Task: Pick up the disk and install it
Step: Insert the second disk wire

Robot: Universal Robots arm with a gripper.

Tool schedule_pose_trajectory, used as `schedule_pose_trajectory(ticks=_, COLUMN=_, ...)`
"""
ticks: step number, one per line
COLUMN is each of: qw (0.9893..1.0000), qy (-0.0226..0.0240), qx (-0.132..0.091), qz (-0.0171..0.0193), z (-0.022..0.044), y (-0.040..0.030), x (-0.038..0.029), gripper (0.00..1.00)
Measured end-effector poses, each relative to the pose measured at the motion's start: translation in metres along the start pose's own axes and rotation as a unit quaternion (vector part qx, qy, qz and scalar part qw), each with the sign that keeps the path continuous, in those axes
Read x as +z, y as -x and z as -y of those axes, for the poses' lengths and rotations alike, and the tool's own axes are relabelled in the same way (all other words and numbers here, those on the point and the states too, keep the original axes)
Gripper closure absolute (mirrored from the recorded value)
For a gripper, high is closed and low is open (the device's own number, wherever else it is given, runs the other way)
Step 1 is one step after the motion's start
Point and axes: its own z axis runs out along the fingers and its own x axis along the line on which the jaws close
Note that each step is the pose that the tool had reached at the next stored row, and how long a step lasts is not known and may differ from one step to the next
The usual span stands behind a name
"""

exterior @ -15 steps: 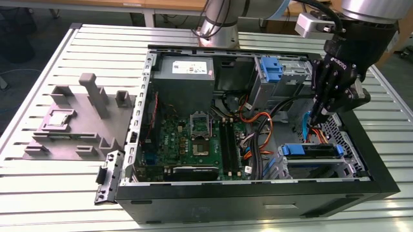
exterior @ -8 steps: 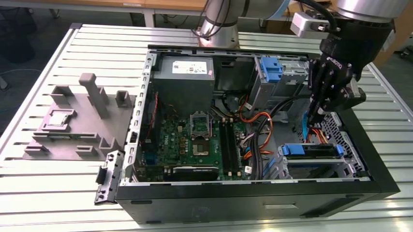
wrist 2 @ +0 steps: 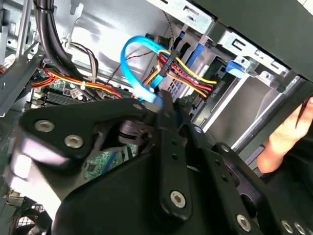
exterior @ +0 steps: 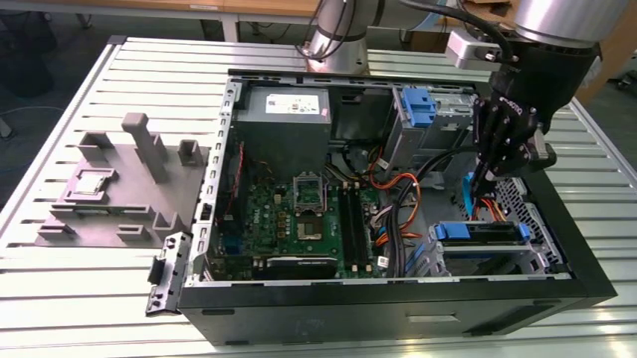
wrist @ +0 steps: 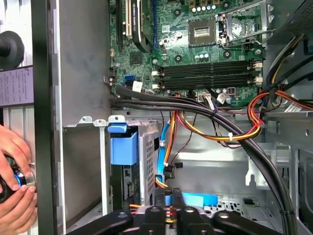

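Blue rails marked the disk (exterior: 479, 232), seated in the bay at five o'clock in the open computer case (exterior: 398, 298). At about three o'clock the gripper (exterior: 485, 181) reached down among orange cables (exterior: 403, 195), jaws seemingly together on something blue, though I couldn't tell. Black cables (wrist: 195, 105) crowded its path.

— What do you have around the work area?

— You've got a ribbed, silvery metal tabletop (exterior: 80, 291) under even light. Behind it a dark floor (exterior: 70, 41) and the pale wooden edge of a bench (exterior: 149, 6).

— And at the exterior view's right?

— Possibly a brown cardboard box (exterior: 619, 45); you can't be sure.
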Motion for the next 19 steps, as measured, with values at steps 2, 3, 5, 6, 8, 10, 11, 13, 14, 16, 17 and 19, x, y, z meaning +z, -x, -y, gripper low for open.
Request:
schedule_pose_trajectory(ticks=2, qw=1.0000, qy=0.0001, qx=0.000, qz=0.0008, z=0.0001, y=0.0002, x=0.0002, gripper=0.84)
schedule_pose_trajectory(ticks=3, qw=1.0000, qy=0.0001, qx=0.000, qz=0.0009, z=0.0002, y=0.0003, x=0.0003, gripper=0.84)
schedule_pose_trajectory(ticks=5, qw=1.0000, qy=0.0001, qx=0.000, qz=0.0008, z=0.0002, y=0.0001, x=-0.0008, gripper=0.84)
schedule_pose_trajectory(ticks=6, qw=1.0000, qy=0.0003, qx=0.000, qz=0.0010, z=0.0002, y=-0.0001, x=-0.0017, gripper=0.84)
schedule_pose_trajectory(ticks=8, qw=1.0000, qy=0.0006, qx=0.000, qz=0.0010, z=0.0002, y=-0.0005, x=-0.0033, gripper=0.84)
schedule_pose_trajectory(ticks=10, qw=1.0000, qy=0.0007, qx=0.000, qz=0.0010, z=0.0003, y=-0.0006, x=-0.0036, gripper=0.84)
schedule_pose_trajectory(ticks=11, qw=1.0000, qy=0.0007, qx=0.000, qz=0.0009, z=0.0003, y=-0.0006, x=-0.0036, gripper=0.84)
schedule_pose_trajectory(ticks=13, qw=1.0000, qy=0.0007, qx=0.000, qz=0.0007, z=0.0003, y=-0.0006, x=-0.0038, gripper=0.84)
schedule_pose_trajectory(ticks=14, qw=1.0000, qy=0.0007, qx=0.000, qz=0.0007, z=0.0003, y=-0.0006, x=-0.0038, gripper=0.84)
schedule_pose_trajectory(ticks=16, qw=1.0000, qy=0.0007, qx=0.000, qz=0.0007, z=0.0003, y=-0.0006, x=-0.0038, gripper=0.83)
schedule_pose_trajectory(ticks=17, qw=1.0000, qy=0.0007, qx=0.000, qz=0.0007, z=0.0003, y=-0.0006, x=-0.0038, gripper=0.83)
schedule_pose_trajectory(ticks=19, qw=1.0000, qy=0.0014, qx=0.000, qz=0.0005, z=0.0006, y=-0.0012, x=-0.0067, gripper=0.77)
